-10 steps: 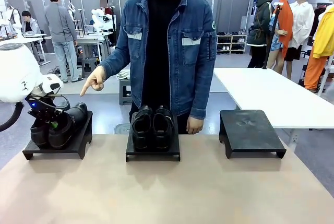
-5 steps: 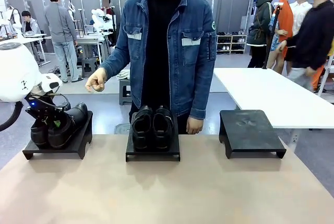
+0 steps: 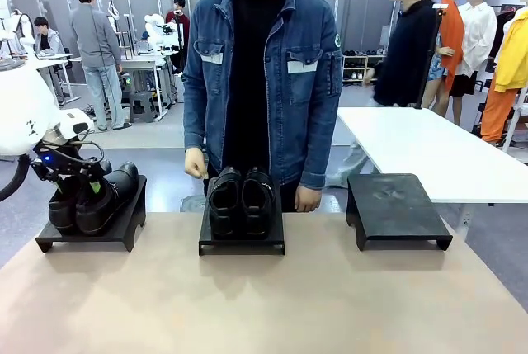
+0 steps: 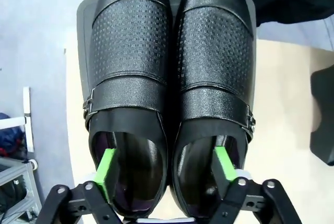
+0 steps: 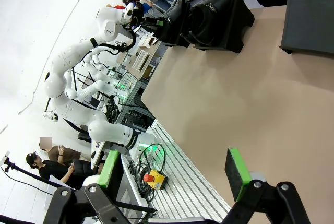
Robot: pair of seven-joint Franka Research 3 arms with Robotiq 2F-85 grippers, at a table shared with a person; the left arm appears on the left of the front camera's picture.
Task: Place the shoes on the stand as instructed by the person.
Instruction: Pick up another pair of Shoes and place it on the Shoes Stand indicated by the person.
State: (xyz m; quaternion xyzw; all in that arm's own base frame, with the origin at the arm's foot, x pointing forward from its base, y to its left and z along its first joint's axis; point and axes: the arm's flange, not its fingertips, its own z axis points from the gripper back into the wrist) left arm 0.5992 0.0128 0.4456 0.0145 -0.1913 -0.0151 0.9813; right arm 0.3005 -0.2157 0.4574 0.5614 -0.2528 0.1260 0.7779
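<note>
Two L pincer point(image 4: 164, 169) pads inside buckle shoes point(image 4: 169, 78), spread wide.

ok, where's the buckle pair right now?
In the front view the buckle pair sits on the left stand, left of the middle stand's pair, with the left gripper open, a pad inside each shoe.

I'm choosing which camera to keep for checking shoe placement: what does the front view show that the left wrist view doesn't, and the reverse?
Front view alone: the person behind the table, the second pair of shoes on the middle stand, and the bare right stand.

Left wrist view alone: the buckle trim and perforated uppers up close, plus the green pads of the fingers spread wide, one inside each shoe opening.

Both: the buckled pair side by side on the left stand, with the left gripper over their heels.
</note>
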